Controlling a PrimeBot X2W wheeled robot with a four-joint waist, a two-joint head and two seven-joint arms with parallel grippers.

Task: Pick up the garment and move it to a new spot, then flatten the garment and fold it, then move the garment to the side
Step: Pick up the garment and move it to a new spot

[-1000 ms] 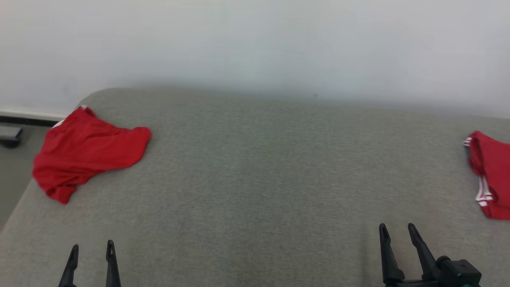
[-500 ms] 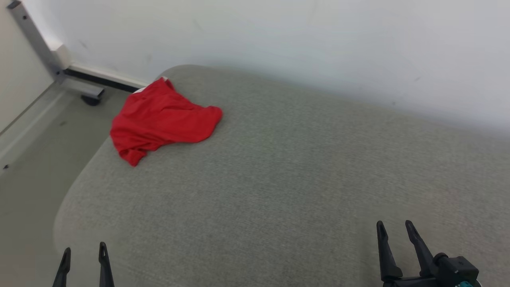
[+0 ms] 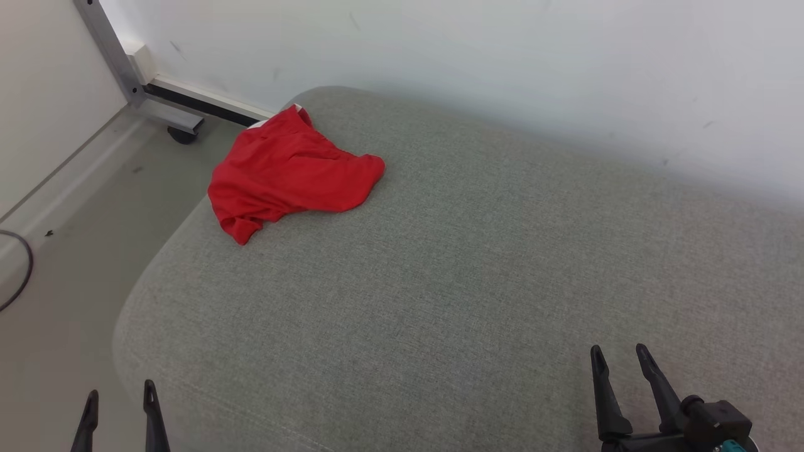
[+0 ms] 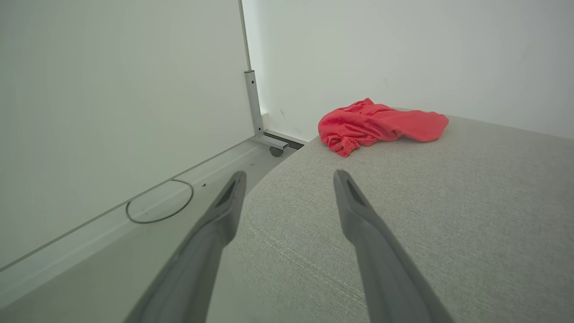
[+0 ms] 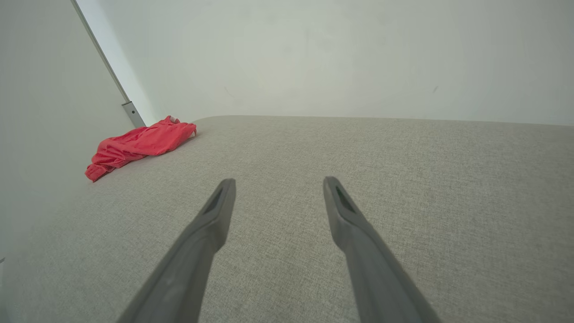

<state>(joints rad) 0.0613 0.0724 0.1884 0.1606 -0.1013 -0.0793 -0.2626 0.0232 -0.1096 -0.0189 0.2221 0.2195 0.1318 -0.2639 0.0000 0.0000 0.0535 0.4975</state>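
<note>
The left gripper (image 3: 120, 389), two long dark tapered fingers rising from the lower left of the head view, stands with its jaws spread wide and nothing between them. In the left wrist view one finger lies over the pale floor (image 3: 63, 207) and the other over the rounded near-left edge of the broad grey woven-fabric cushion (image 3: 452, 263), so this gripper sits at the cushion's corner. The right gripper (image 3: 618, 349), its dark fingers rising from a black wrist block at the lower right of the head view, is likewise parted wide and empty, and it hangs over the near right part of the cushion; whether its tips touch the fabric I cannot tell. Bare grey weave stretches ahead of both grippers. The crumpled red cloth garment (image 3: 289, 169) lies well apart from both of them, at the far left corner of the cushion, close to the plain white wall (image 3: 502, 56) behind. It is bunched and wrinkled, with a small rolled end pointing toward the cushion's left edge and a sliver of white trim at its far tip. Just beyond the garment, on the floor, a slanting grey metal frame bar (image 3: 110, 53) meets a low rail that rests on a small dark caster wheel (image 3: 183, 135). A thin dark cable (image 3: 24, 276) curves in a loop across the floor farther left, beside a pale side panel.
</note>
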